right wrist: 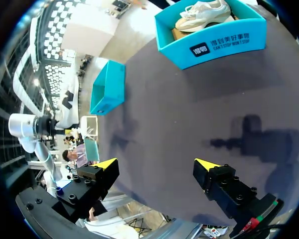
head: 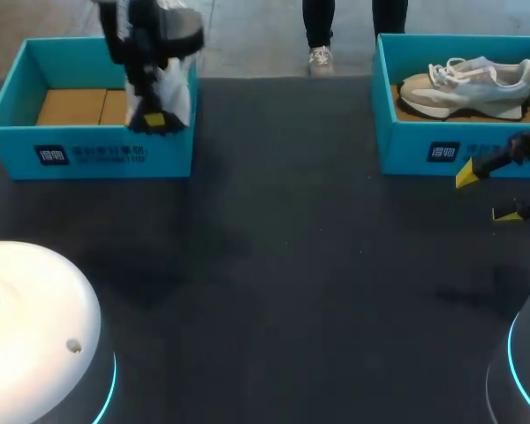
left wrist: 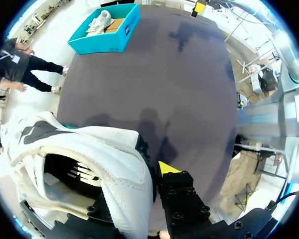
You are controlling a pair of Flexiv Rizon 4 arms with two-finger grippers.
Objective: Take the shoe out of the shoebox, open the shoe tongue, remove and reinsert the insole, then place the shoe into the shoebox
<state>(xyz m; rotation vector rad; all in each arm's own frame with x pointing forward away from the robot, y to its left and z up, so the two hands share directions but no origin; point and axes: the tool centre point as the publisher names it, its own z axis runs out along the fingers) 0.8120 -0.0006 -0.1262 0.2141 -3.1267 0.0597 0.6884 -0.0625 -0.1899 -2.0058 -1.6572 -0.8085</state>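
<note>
**Shoe in the left hand over its box, right hand idle across the tabletop**

Nearest: bare dark tabletop (head: 274, 283), nothing on it between the two arms.

Next out, at the right side: right hand (head: 488, 194), fingers spread wide, holding nothing, just in front of the right shoebox (head: 424, 150).

Farther, at the left: left hand (head: 153, 120) clamped on the white shoe (left wrist: 104, 154), by the look of it at the collar wall, with one yellow tip outside the leather and the other hidden by it. Shoe lifted clear, above the right end of the left shoebox (head: 88, 155). Long axis apparently roughly level in the grip; toe direction hard to tell. Shoe mouth open toward the wrist.

Key relation: shoe well apart from the right hand, on the far left across the tabletop, so any tongue or insole work probably calls for bringing the shoe toward the middle first.

Containers: left shoebox holding only a brown cardboard liner (head: 75, 106); right shoebox holding a beige sneaker (head: 464, 84), lying lengthwise on its sole.
</note>
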